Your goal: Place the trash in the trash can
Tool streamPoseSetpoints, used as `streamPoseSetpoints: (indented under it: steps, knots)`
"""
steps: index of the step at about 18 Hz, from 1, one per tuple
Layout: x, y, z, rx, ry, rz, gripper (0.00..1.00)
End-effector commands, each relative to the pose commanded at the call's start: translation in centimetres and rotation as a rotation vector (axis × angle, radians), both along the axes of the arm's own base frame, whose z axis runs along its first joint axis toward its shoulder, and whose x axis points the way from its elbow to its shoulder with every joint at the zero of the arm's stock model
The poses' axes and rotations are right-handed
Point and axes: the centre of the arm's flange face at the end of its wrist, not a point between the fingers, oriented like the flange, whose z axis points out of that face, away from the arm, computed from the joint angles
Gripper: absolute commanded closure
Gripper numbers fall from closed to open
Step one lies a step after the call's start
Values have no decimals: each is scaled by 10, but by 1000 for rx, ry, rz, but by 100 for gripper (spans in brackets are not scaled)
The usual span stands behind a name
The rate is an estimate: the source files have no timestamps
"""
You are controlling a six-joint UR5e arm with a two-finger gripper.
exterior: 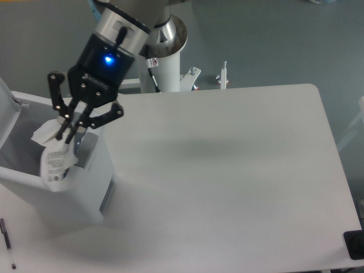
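White tabletop is filling most of my view, grey floor behind it, and I'm holding the gripper over at nine o'clock, right above the trash can. Its fingers are pinching the crumpled wrapper by its upper edge, so the printed tail is dangling above the rim line and over the opening, which I'm judging is where I want it before letting go. I'm keeping the claw tilted so the wrapper is hanging above the can. Down at seven o'clock a black pen is lying on the table; I'm leaving that alone.
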Motion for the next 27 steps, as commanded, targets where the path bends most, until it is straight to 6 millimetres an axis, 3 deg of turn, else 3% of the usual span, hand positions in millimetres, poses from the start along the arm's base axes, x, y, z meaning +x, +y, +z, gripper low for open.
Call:
streamPoseSetpoints:
  steps: [4, 7, 9, 14, 17, 24, 27]
  knots:
    - [12, 2, -14, -12, 19, -41, 56]
    - [16, 1, -20, -3, 65, -82, 16]
    - [17, 0, -26, 2, 95, -110, 7]
    - [14, 1, -27, 5, 109, -116, 1]
    - [2, -1, -31, -22, 191, -105, 0]
    - [-66, -30, -35, -147, 418, 22, 0]
    - [-108, -52, -31, -153, 492, 38, 0]
